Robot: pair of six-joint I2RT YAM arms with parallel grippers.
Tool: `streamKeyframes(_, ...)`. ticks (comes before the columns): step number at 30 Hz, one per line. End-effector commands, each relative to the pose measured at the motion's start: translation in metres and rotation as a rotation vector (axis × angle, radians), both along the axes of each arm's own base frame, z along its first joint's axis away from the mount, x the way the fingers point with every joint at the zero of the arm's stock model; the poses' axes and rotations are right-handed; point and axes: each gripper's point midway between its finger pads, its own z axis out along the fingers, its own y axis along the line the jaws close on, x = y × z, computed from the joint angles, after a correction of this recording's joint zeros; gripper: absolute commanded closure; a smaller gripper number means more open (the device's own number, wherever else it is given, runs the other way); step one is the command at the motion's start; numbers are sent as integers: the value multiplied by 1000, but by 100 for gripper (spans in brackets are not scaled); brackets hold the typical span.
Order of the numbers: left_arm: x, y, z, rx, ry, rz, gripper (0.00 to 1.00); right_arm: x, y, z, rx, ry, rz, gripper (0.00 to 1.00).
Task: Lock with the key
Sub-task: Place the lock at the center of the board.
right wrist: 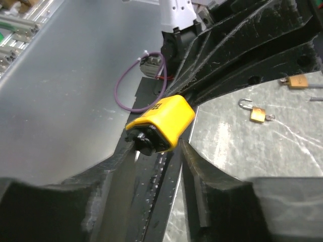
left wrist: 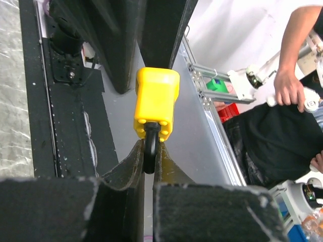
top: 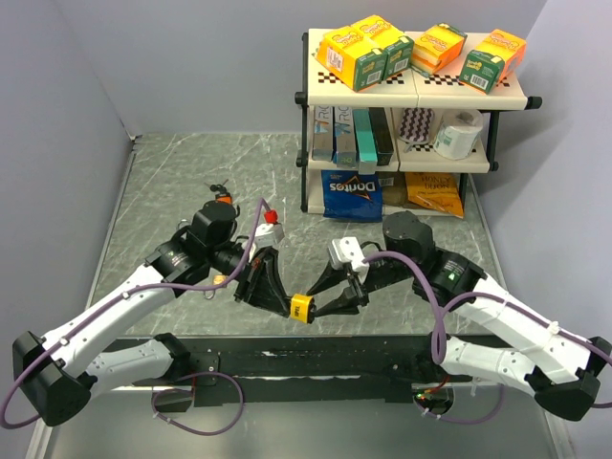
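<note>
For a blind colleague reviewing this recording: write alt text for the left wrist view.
The left pincer grips a blocky yellow padlock by its black metal shackle, the body pointing away from the camera toward the right pincer's dark fingers above. Behind a metal frame at right is a person in black clothing.

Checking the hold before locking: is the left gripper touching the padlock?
Touching. The left wrist view shows the padlock held by its black shackle, which is pinched in the shut left gripper with no gap on either side.
</note>
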Motion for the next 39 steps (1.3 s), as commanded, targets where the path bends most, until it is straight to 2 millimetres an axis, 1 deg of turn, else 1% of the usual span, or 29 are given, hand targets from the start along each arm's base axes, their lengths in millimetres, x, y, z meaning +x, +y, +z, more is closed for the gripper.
streamKeyframes(1, 19, -17, 23, -94, -224, 64, 99, 65, 28, 26, 107, -245, -206, 47)
streamKeyframes(2, 20, -12, 17, -57, -203, 88, 99, 73, 20, 27, 95, -268, -244, 44)
streamKeyframes(3, 26, -9, 9, -28, -180, 125, 99, 74, 11, 16, 42, -249, -258, 40)
streamKeyframes(5, 33, -4, -2, 16, -140, 166, 99, 84, -6, 7, 0, -275, -311, 32)
streamKeyframes(6, 40, -1, -7, 45, -103, 205, 99, 95, -21, -2, -44, -260, -363, 24)
streamKeyframes(7, 47, -1, -12, 78, -81, 246, 99, 101, -30, -5, -64, -267, -387, 21)
streamKeyframes(8, 51, -1, -19, 113, -39, 260, 99, 104, -38, -6, -81, -276, -409, 18)
streamKeyframes(9, 55, -1, -20, 131, 2, 274, 99, 109, -45, -7, -104, -288, -431, 16)
streamKeyframes(10, 58, -2, -22, 145, 31, 286, 99, 108, -52, -9, -143, -307, -437, 15)
streamKeyframes(11, 65, -5, -27, 171, 62, 316, 99, 116, -56, -11, -179, -319, -475, 14)
streamKeyframes(12, 70, -7, -28, 193, 107, 349, 99, 116, -58, -11, -199, -313, -481, 14)
streamKeyframes(13, 74, -9, -29, 207, 126, 371, 99, 118, -58, -1, -197, -325, -488, 14)
streamKeyframes(14, 81, -13, -35, 233, 148, 391, 99, 118, -58, -8, -231, -304, -476, 13)
streamKeyframes(15, 83, -14, -34, 247, 167, 397, 99, 117, -56, -5, -230, -311, -468, 13)
streamKeyframes(16, 87, -17, -40, 272, 194, 399, 99, 115, -53, -7, -233, -322, -445, 13)
streamKeyframes(17, 90, -19, -41, 284, 212, 406, 99, 114, -50, -6, -228, -339, -434, 13)
streamKeyframes(18, 91, -21, -39, 288, 236, 407, 99, 111, -47, -8, -230, -348, -419, 12)
streamKeyframes(19, 93, -23, -41, 293, 251, 403, 99, 102, -37, -11, -230, -371, -368, 12)
streamKeyframes(23, 94, -27, -34, 274, 291, 408, 99, 89, -18, -22, -247, -397, -295, 11)
streamKeyframes(25, 95, -29, -34, 266, 300, 405, 99, 96, -11, -30, -261, -412, -318, 11)
streamKeyframes(26, 94, -30, -34, 264, 314, 400, 99, 95, -6, -33, -262, -425, -312, 11)
streamKeyframes(28, 95, -30, -30, 243, 304, 402, 99, 101, -3, -45, -289, -462, -312, 11)
streamKeyframes(29, 96, -30, -30, 244, 306, 407, 99, 100, -1, -50, -301, -471, -301, 12)
streamKeyframes(31, 96, -30, -28, 242, 302, 409, 99, 106, 2, -56, -320, -493, -311, 13)
streamKeyframes(36, 96, -29, -29, 246, 298, 420, 99, 113, 6, -60, -332, -521, -323, 22)
streamKeyframes(37, 96, -29, -30, 248, 300, 421, 99, 113, 6, -59, -329, -527, -323, 25)
streamKeyframes(39, 96, -29, -31, 250, 300, 424, 99, 114, 5, -62, -340, -541, -323, 26)
